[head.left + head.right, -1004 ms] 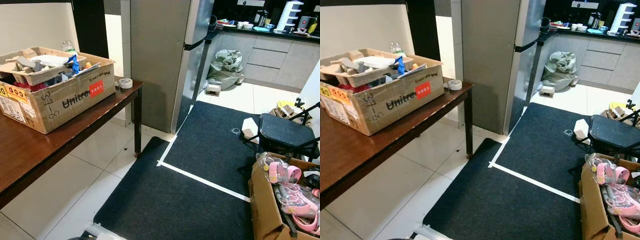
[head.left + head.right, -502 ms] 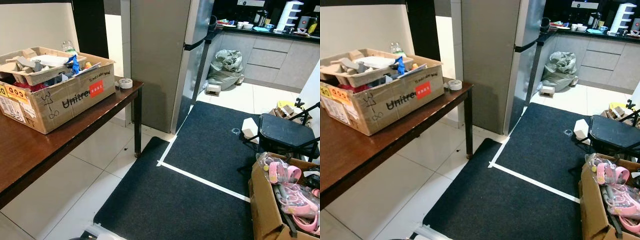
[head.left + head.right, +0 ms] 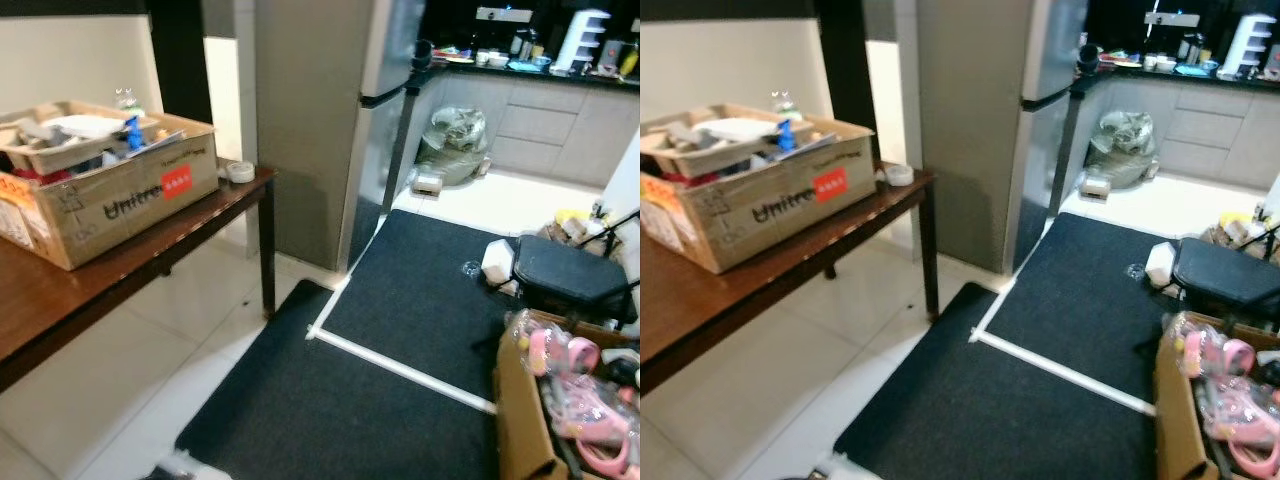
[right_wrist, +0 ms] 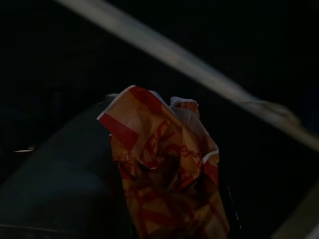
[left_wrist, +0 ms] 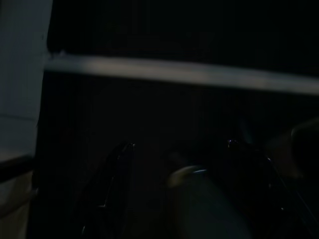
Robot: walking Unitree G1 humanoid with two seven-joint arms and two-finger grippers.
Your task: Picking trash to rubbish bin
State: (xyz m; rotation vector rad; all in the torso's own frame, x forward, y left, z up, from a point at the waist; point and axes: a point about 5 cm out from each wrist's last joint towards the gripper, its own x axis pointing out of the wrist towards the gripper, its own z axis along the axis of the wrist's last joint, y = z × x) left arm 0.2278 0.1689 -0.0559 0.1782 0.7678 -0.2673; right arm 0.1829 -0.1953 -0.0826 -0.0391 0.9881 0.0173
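One crumpled red-and-orange wrapper (image 4: 167,164) in right gripper (image 4: 174,219), left gripper (image 5: 179,164) hanging idle

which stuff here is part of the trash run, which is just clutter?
Job:
- crumpled red-and-yellow wrapper, in the right hand, seen in the right wrist view
- no rubbish bin identifiable

Clutter:
- cardboard box of odds and ends on the wooden table
- tape roll at the table corner
- box of pink items
- black stool
- grey bag by the cabinets

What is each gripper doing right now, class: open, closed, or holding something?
Left gripper: cannot be told, too dark.
Right gripper: closed on a crumpled red-and-yellow wrapper.
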